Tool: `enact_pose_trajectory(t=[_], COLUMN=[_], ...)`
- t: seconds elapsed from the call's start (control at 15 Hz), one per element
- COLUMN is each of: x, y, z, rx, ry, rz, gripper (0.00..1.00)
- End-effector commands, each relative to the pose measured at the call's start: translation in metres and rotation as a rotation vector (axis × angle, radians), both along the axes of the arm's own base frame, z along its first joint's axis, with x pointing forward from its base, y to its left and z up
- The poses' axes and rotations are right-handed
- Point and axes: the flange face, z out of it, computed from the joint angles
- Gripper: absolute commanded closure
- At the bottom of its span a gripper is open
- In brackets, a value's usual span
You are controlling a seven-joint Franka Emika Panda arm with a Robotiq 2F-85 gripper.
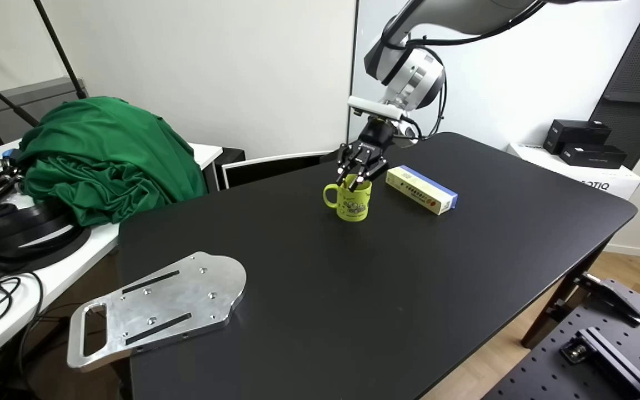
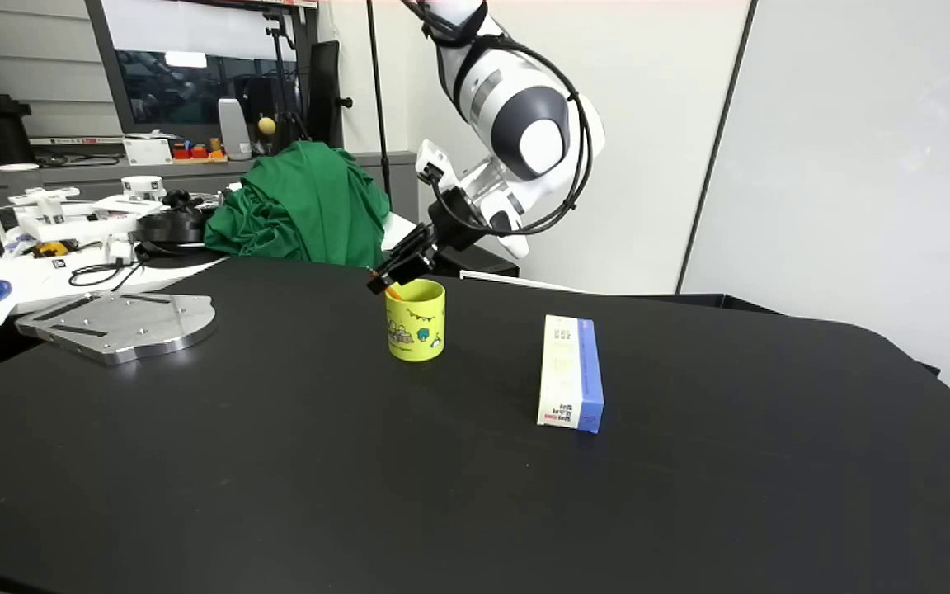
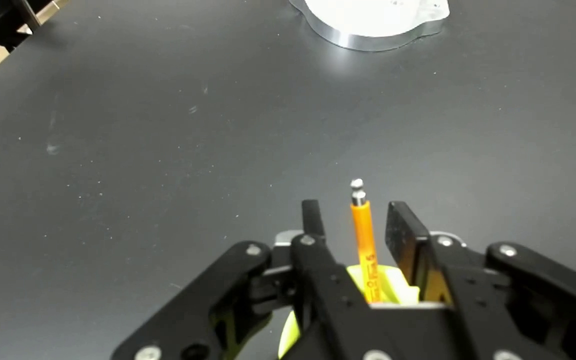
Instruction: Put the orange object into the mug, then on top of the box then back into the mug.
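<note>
In the wrist view the black two-fingered gripper, its fingers parted, blocks the foot of the slim orange stick! Silver-tipped and lettered, it shows between them, a gap either side, leaning in the round lime-green mug, itself mostly hidden there

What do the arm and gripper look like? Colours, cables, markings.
Arm: white, rounded links with grey bands. Black cables loop along it. A white bar-shaped housing sits above the gripper, which is black, with two jointed fingers and silver screw heads. I can make out no markings.
</note>
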Motion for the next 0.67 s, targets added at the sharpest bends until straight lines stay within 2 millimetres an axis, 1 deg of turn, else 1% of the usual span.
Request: enact_pose_trajectory(t=[0.0, 0.07, 0.13, 0.2, 0.27, 0.4, 0.6], x=[0.002, 0.002, 0.002, 0.003, 0.003, 0.004, 0.004], y=[0.000, 0.000, 0.000, 0.001, 0.001, 0.001, 0.001], z=[0.001, 0.001, 0.002, 0.005, 0.009, 0.015, 0.030], rx=[-0.008, -0.010, -0.007, -0.006, -0.007, 0.000, 0.023], ry=[0.026, 0.025, 0.025, 0.019, 0.015, 0.011, 0.012], rz=[-0.004, -0.003, 0.002, 0.002, 0.006, 0.006, 0.011], gripper=[0.91, 0.98, 1.00, 1.00, 0.98, 0.98, 0.98])
